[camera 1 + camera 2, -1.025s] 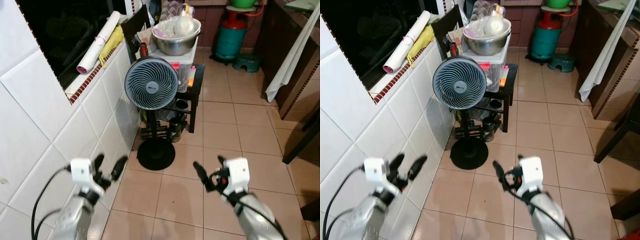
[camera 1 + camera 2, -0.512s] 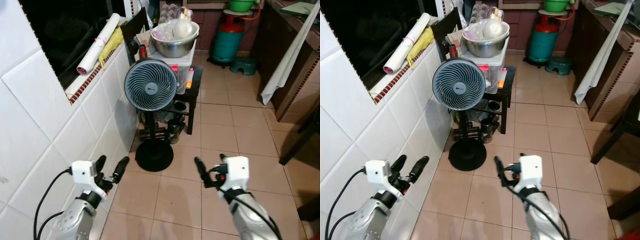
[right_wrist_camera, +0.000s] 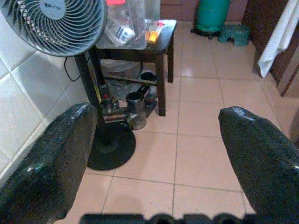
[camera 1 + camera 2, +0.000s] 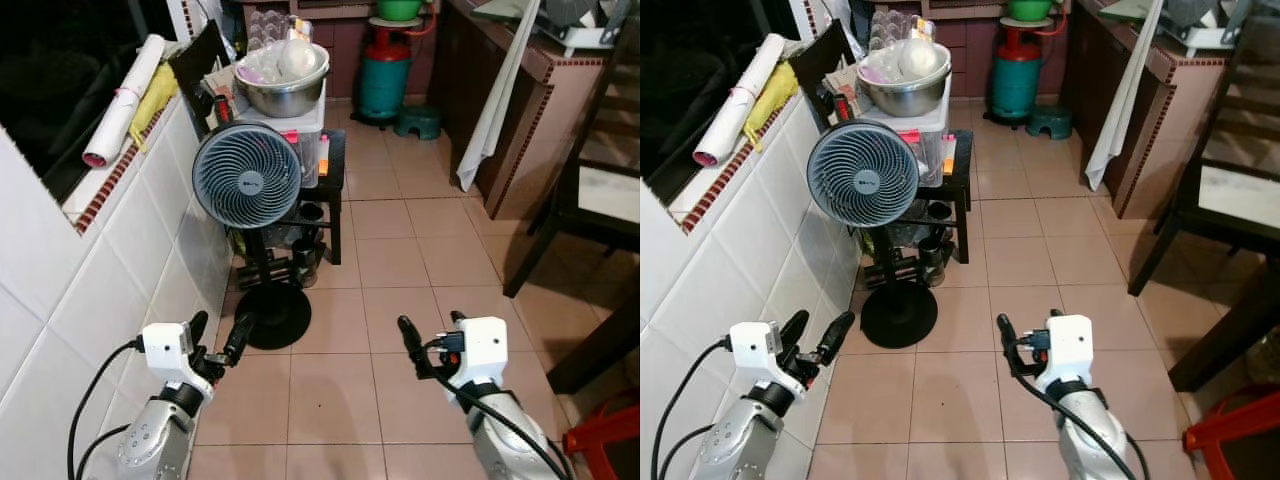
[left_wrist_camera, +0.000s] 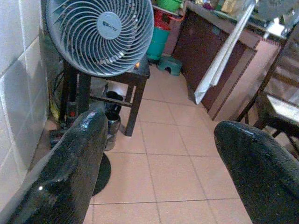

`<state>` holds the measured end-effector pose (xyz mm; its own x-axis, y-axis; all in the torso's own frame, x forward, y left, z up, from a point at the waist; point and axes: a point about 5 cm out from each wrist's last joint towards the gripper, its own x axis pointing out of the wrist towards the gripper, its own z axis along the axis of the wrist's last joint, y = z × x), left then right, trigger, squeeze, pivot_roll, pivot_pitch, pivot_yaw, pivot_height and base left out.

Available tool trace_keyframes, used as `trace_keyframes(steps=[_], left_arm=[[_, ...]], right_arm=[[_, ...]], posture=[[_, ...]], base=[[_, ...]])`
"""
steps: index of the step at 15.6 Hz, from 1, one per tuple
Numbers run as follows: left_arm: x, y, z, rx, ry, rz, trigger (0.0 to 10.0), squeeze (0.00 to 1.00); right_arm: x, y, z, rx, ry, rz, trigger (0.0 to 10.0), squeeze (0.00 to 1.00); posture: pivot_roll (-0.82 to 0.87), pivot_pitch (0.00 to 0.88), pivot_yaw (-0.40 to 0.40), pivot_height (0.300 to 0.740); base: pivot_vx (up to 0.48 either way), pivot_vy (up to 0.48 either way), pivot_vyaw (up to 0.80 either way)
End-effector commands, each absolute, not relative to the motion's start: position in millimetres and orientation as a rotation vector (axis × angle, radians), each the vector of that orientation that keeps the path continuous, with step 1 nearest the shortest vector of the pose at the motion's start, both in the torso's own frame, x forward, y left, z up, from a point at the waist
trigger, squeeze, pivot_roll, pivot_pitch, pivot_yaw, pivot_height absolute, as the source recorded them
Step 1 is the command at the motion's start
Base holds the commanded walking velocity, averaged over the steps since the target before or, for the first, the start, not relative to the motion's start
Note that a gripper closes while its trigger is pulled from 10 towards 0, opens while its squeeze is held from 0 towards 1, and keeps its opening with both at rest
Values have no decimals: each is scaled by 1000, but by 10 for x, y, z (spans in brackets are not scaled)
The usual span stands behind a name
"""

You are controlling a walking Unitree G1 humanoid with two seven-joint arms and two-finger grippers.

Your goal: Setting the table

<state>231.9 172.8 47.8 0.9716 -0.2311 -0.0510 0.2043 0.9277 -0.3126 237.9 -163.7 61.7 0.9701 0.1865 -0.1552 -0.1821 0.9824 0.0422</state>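
- Steel bowl [image 4: 284,85], heaped with pale bagged things, is the nearest thing to tableware here; it sits on a clear plastic box on a small black side table [image 4: 333,160] against the tiled wall, well ahead of both grippers.
- Head views take in the wider room: a grey standing fan [image 4: 246,181] on a round black base in front of the side table, a rolled white paper [image 4: 124,100] and a yellow cloth [image 4: 155,92] on the window ledge, a green gas cylinder [image 4: 385,82] with a green stool beside it at the far end, a white cloth [image 4: 495,95] hanging off a dark counter, and dark chair legs plus a red stool [image 4: 600,440] at the robot's right.
- Left wrist view brings the fan head [image 5: 100,33] close and looks under the side table, where dark cups or cans stand on the floor; the bowl is out of its frame.
- Right wrist view shows the fan's pole and base [image 3: 111,151], the cups on the floor under the table, and the clear box above.
- Left gripper [image 4: 217,337] is held low in front of the body, close to the tiled wall, pointing forward; its fingers are spread apart and hold nothing.
- Right gripper [image 4: 432,335] is raised to about the same height over the bare floor tiles [image 4: 390,250], also pointing forward, with its fingers parted and empty.
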Motion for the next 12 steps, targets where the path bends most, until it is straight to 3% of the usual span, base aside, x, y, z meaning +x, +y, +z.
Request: trace_keyframes(steps=[1,3,9,12], left_arm=[[2316,1745,470,-319,85,-221,10000,0],[2349,1740,460,-283,79,-216,10000,0],[2349,1728,397,-243,107,-226,10000,0],[2446,1677,459,-215,85,-284,10000,0]], right_arm=[[2391,-1597,703,12,138,193,10000,0],[2400,-1580,741,-6,131,207,10000,0],[2403,-1610,745,9,117,157,10000,0],[2380,-1594,705,19,124,124,10000,0]], posture=[[-7,0,-4,740],[-15,0,-25,740],[-42,0,44,740],[-56,0,75,740]], base=[[0,0,0],[0,0,0],[0,0,0],[0,0,-800]])
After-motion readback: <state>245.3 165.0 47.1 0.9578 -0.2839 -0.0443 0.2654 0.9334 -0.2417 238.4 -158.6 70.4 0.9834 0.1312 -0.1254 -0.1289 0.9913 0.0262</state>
